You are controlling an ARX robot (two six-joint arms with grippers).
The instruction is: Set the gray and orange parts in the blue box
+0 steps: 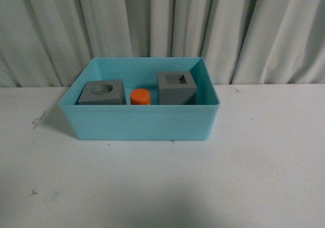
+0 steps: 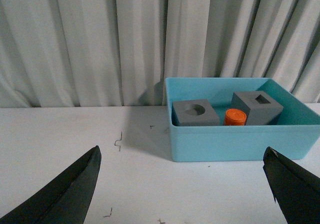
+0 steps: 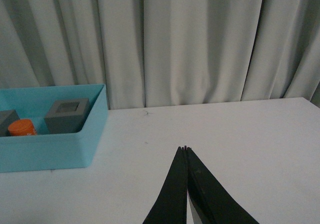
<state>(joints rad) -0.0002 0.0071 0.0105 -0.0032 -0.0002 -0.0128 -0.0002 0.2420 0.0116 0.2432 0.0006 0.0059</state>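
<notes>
Sitting inside the blue box (image 1: pixel 139 124) already — both gray cubes (image 1: pixel 102 92) and orange cylinder (image 1: pixel 140 97); left jaws spread, right jaws closed, both empty and well clear.

In the middle of the front view I see the light blue box (image 1: pixel 139 122) sitting upright and open. Inside, left to right: a gray cube with a round recess (image 1: pixel 102 92), a small orange cylinder (image 1: pixel 140 97) between the cubes, and a taller-sitting gray cube with a square recess (image 1: pixel 176 87).
</notes>
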